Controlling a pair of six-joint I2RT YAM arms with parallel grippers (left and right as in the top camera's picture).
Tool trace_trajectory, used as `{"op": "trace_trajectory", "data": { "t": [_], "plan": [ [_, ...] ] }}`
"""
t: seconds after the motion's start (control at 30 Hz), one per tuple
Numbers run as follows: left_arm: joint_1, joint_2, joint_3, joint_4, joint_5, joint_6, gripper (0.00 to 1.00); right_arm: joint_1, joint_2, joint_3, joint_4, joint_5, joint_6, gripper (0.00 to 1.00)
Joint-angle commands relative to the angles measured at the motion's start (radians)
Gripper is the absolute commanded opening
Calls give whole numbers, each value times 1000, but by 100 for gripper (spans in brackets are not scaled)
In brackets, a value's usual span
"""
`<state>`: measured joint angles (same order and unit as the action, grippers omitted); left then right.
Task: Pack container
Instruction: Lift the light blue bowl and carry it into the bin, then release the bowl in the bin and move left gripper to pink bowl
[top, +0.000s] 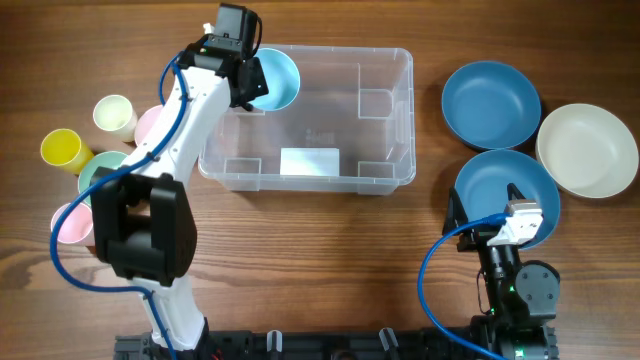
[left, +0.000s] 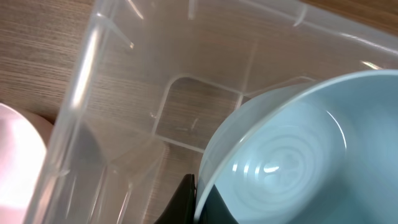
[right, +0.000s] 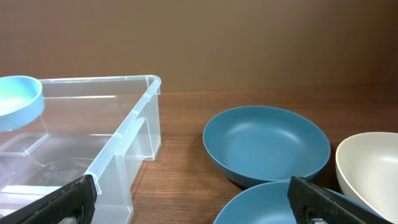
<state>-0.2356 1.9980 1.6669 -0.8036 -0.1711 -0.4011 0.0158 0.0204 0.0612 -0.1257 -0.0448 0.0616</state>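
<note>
The clear plastic container (top: 385, 120) sits at the table's middle, a white label (top: 309, 161) on its base. My left gripper (top: 246, 82) is shut on the rim of a light blue bowl (top: 277, 80) and holds it over the container's far left corner. In the left wrist view the bowl (left: 298, 155) fills the right side, above the container's wall (left: 81, 93). My right gripper (top: 500, 205) is open and empty, low over a dark blue bowl (top: 500, 180) near the front right. The right wrist view shows the container (right: 124, 134) and the held bowl (right: 18, 99).
A second dark blue bowl (top: 490, 102) and a cream bowl (top: 588, 150) lie right of the container. Left of it stand a yellow cup (top: 62, 150), a cream cup (top: 115, 115), pink bowls (top: 70, 222) and a green one (top: 100, 170).
</note>
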Motion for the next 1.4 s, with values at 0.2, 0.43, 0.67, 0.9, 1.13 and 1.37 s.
{"op": "trace_trajectory", "data": {
  "t": [0.2, 0.43, 0.67, 0.9, 1.13, 1.37],
  "plan": [
    [4, 47, 18, -15, -89, -6, 24, -5, -3, -2, 3, -9, -7, 100],
    [4, -1, 35, -31, -89, -6, 37, -5, -3, -2, 3, -9, -7, 100],
    [16, -275, 45, -141, -99, -94, 38, -5, -3, -2, 3, -9, -7, 100],
    [180, -487, 45, -510, -108, -438, 63, -5, -3, -2, 3, -9, -7, 100],
    [372, -492, -114, -532, -43, -550, 64, -5, -3, -2, 3, -9, -7, 100],
    [425, -492, -452, -168, 63, -628, 63, -5, -3, -2, 3, -9, -7, 100]
  ]
}}
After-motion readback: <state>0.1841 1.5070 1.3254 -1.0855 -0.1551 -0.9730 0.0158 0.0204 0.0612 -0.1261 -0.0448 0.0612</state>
